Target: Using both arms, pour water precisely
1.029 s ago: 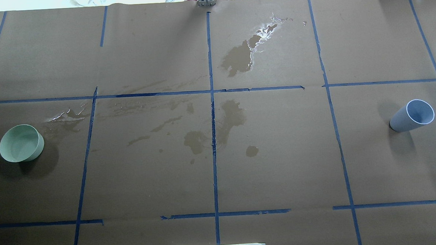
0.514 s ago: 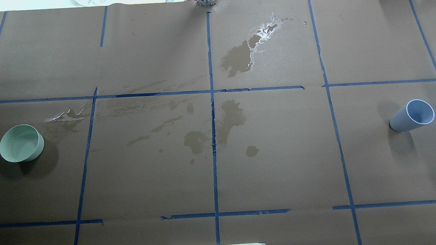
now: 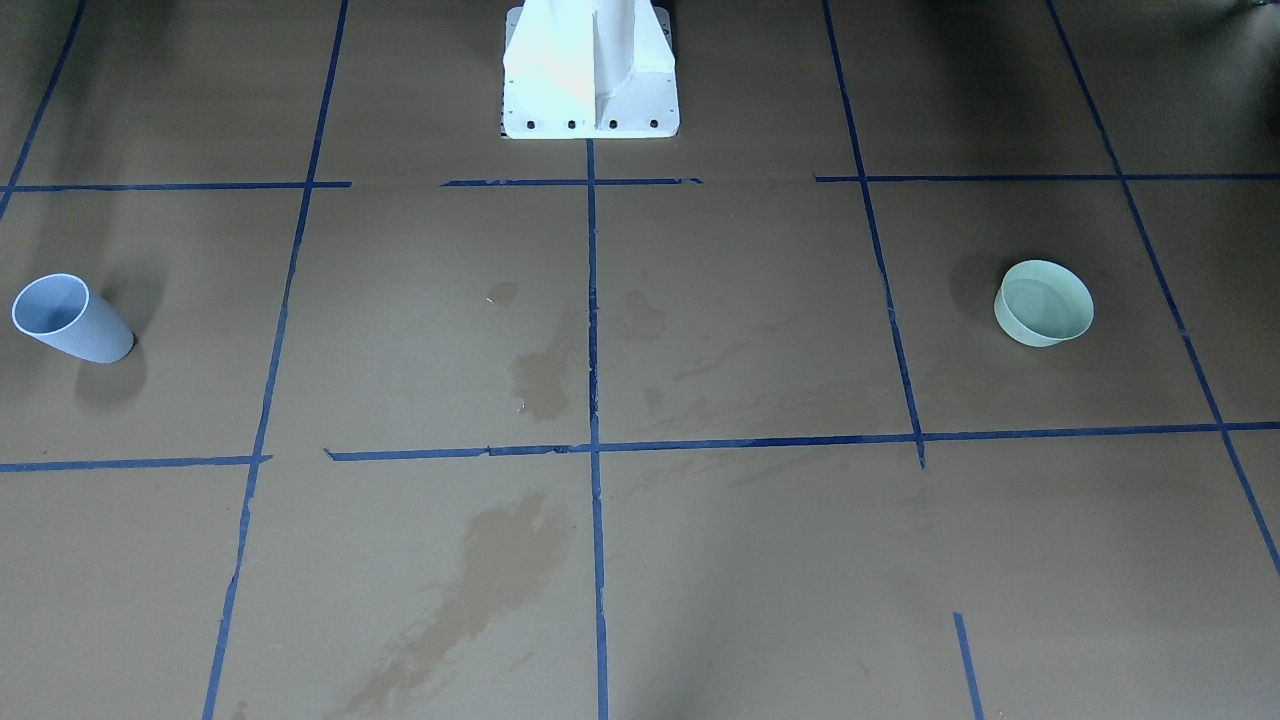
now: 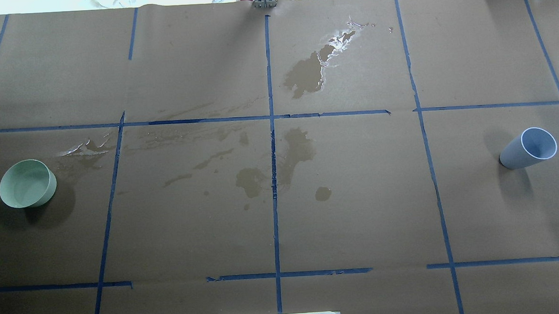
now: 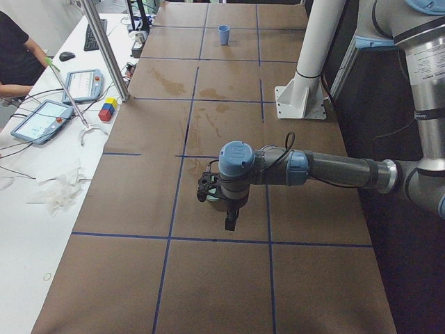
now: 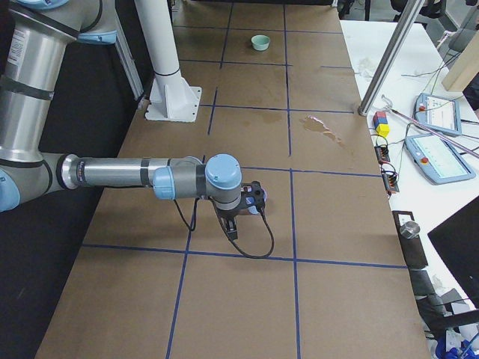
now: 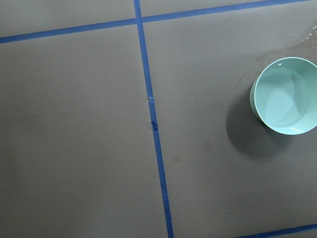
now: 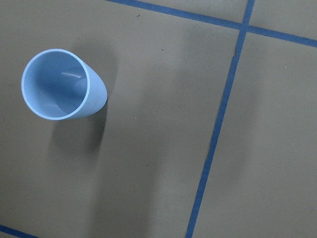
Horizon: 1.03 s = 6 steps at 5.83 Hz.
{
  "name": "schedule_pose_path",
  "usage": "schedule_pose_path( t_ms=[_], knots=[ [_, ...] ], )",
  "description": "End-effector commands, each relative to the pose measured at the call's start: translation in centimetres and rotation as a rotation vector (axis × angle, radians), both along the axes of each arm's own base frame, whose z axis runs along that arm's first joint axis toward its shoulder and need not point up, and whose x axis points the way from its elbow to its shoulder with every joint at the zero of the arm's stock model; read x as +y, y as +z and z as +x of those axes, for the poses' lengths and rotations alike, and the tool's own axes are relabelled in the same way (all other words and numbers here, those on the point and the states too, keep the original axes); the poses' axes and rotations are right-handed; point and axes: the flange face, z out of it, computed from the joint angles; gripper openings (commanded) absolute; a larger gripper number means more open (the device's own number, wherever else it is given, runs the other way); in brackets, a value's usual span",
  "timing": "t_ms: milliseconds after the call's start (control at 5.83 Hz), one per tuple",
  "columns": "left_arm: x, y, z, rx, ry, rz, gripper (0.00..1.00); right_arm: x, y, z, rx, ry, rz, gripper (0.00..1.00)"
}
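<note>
Water [image 7: 287, 101]: a faint sheen inside the green bowl [image 4: 53, 185], at the left edge of the overhead view, upright on the bench [image 4: 359, 210]; blue cup [image 4: 511, 158] at the right edge, well apart, contents not discernible; dark stains [image 4: 304, 74] and glossy patches about the centre line. Left gripper [image 5: 207, 188] poised above and just beside the bowl, right gripper [image 6: 256, 200] likewise near the cup; fingers caught in the side views only, so their opening cannot be told; neither vessel in a grasp. Judged the approach step, before any pick-up; pouring not begun. Next, probably: lower each gripper onto its vessel, close on the wall, lift level, meet mid-bench, tilt slowly; liable to slosh if jerked.
</note>
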Motion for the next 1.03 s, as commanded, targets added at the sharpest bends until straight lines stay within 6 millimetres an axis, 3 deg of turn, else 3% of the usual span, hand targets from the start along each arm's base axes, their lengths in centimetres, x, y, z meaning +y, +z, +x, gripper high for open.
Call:
schedule_pose_path(
  t_ms=[0,343,514,857],
  knots=[
    [-0.1,0.2,0.7,0.038,0.009,-0.013,1.00,0.0,-0.2,-0.1,-0.006,-0.003,0.004,1.00],
    [-2.1,-1.4,2.7,0.042,-0.072,-0.112,1.00,0.0,-0.2,-0.1,-0.004,-0.003,0.006,1.00],
    [-3.0,-1.8,4.7,0.036,-0.028,-0.093,1.00,0.0,-0.1,-0.1,-0.004,-0.003,0.006,1.00],
    [-5.5,-0.5,7.0,0.029,-0.070,-0.158,1.00,-0.1,-0.5,-0.1,-0.006,-0.004,0.046,1.00]
  ],
)
